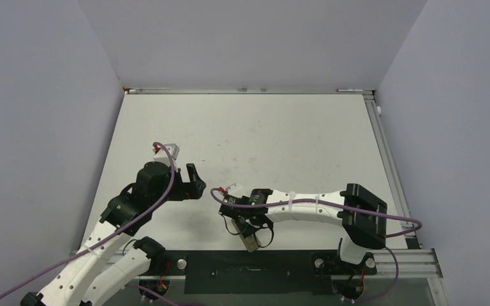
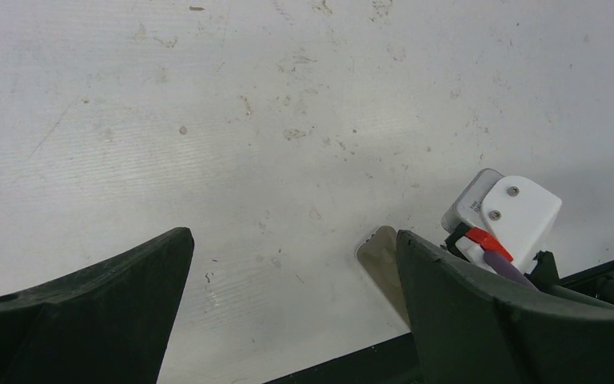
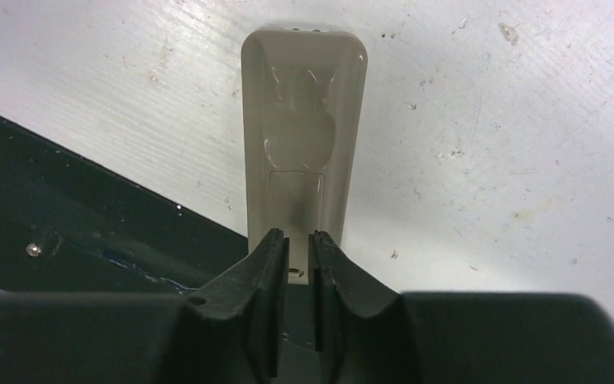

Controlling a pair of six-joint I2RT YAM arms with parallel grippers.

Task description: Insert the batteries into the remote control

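Right jaws (image 3: 300,237) are sitting over the near end of the remote control (image 3: 304,120), drawn almost together with only a thin slit between them. A pale sliver is showing in that slit, but I can't tell whether they're pinching any part of it. Remote is lying back-up, greyish-beige, with its long axis running straight away from the right jaws, in line with the wrist. Its near end is crossing the dark strip (image 3: 64,208) at the near edge of the surface (image 1: 281,140), far end out over the white. Key relation: remote is directly ahead of the right jaws and far wider than that slit. Left jaws (image 2: 292,240) are hanging wide open, holding nothing, with the remote's end peeking out just beside one finger; right arm is clearly the nearer one. Batteries aren't showing in any view. Writing: remote's back is showing only moulded contours, nothing legible, and the print on the white wrist camera (image 2: 520,212) is too small to read
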